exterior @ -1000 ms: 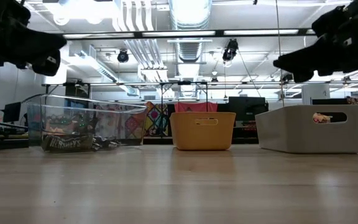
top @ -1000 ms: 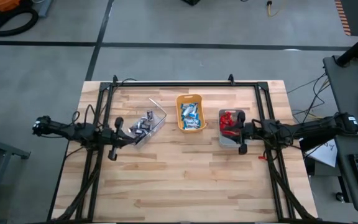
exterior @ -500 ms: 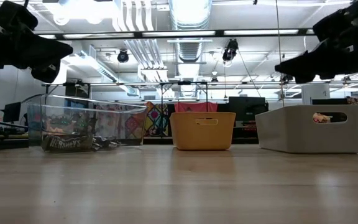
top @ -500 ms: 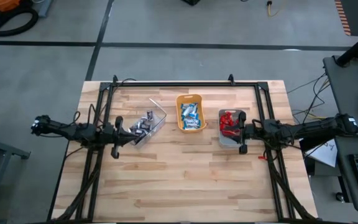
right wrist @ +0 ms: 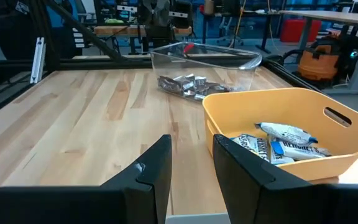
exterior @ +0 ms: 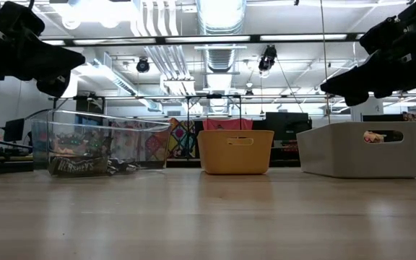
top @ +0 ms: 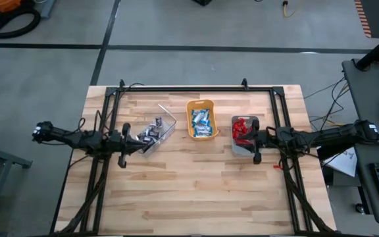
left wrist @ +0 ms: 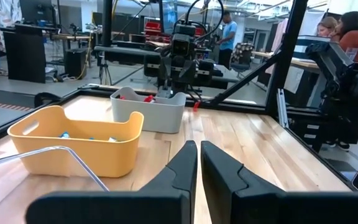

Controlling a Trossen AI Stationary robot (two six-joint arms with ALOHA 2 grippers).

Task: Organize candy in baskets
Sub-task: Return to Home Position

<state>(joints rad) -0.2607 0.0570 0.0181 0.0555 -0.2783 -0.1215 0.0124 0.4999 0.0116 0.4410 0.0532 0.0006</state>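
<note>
Three baskets stand in a row on the wooden table. The clear basket (top: 156,133) holds dark silver candy (right wrist: 185,84). Blue-and-white candy (right wrist: 284,140) fills the orange basket (top: 201,119), and red candy (top: 242,130) lies in the grey basket (top: 245,135). My left gripper (top: 139,139) hovers shut and level above the clear basket's left end (left wrist: 199,146). Over the grey basket's right side my right gripper (top: 247,137) is level and only partly open, with nothing between its fingers (right wrist: 191,140). In the low view both grippers (exterior: 49,68) (exterior: 345,83) stand higher than the basket rims.
A black metal frame (top: 196,89) runs along the table's far edge and down both sides. Bare wood (top: 196,191) stretches in front of the baskets to the near edge. People and workbenches (left wrist: 347,31) show in the room beyond the table.
My left gripper has rolled a little about its own axis above the clear basket. My right gripper has tipped slightly above the grey basket. The baskets and candy have kept still.
</note>
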